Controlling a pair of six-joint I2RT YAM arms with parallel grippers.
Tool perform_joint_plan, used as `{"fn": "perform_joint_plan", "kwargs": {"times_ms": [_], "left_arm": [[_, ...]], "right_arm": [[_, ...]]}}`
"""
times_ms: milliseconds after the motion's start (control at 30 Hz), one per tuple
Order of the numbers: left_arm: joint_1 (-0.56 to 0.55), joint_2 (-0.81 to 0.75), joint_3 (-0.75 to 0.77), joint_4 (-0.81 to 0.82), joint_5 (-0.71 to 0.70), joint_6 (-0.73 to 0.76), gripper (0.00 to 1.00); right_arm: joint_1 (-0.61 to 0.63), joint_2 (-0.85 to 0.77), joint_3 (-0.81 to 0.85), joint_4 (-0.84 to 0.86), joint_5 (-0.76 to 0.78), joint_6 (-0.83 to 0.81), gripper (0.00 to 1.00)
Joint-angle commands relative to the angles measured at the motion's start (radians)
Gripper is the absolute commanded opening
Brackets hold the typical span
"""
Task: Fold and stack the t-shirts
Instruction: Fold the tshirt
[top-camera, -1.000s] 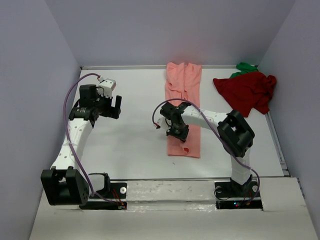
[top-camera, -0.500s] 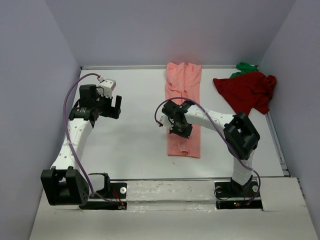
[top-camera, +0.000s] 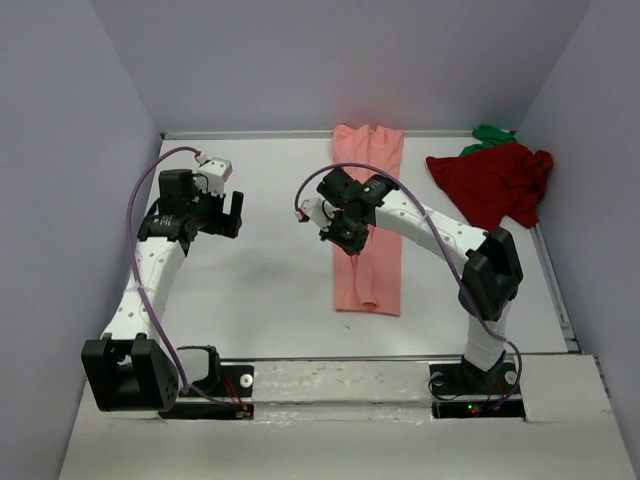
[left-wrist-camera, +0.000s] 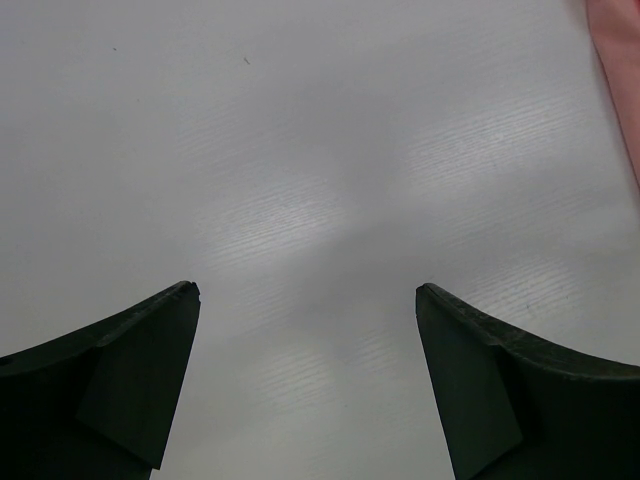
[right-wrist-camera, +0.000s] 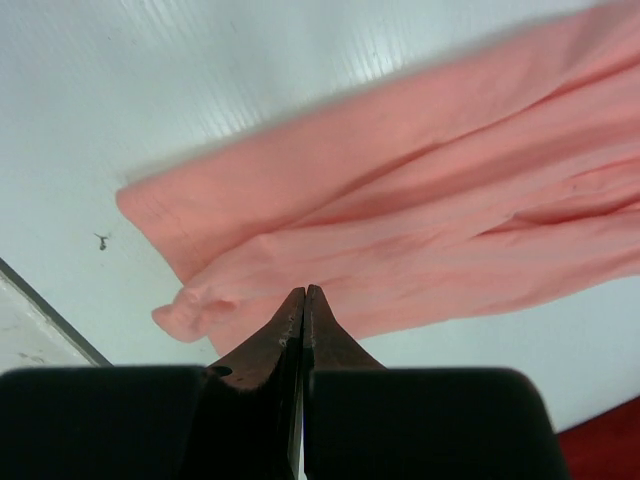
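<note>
- White worktop (top-camera: 270, 290) carries everything.
- The salmon-pink t-shirt (top-camera: 370, 270) lies centre, a long narrow strip.
- The dark red t-shirt (top-camera: 495, 185) is crumpled far right, with the bright green t-shirt (top-camera: 492, 133) touching behind.
- The right hand (right-wrist-camera: 304, 300) is closed, empty, above the pink strip.
- The left hand (left-wrist-camera: 305, 287) gapes over bare worktop.

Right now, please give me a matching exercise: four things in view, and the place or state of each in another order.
1 salmon-pink cloth t-shirt
2 dark red cloth t-shirt
3 bright green cloth t-shirt
4 left gripper

A crumpled heap, right side
B open, over bare table
C long strip, in the middle
D small crumple, far right corner

Pairs: 1-C, 2-A, 3-D, 4-B
</note>
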Motion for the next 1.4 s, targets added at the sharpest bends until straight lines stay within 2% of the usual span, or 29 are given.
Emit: {"fn": "perform_joint_plan", "kwargs": {"times_ms": [0,867,1133,1367], "left_arm": [[0.003,-0.037,-0.01,0.022,0.005,0.009,0.99],[0.003,-0.022,-0.009,0.025,0.008,0.014,0.99],[0.003,-0.022,-0.009,0.027,0.012,0.015,0.99],[0.003,-0.017,-0.004,0.027,0.017,0.014,0.99]], "right_arm": [[-0.005,0.056,0.065,-0.059,-0.096,-0.006,0.0],[0.032,0.165,-0.092,-0.065,-0.222,-0.012,0.0],[0.032,0.146,-0.165,-0.067,-0.196,-0.015,0.0],[0.032,0.082,-0.209,-0.068,-0.101,0.005,0.0]]}}
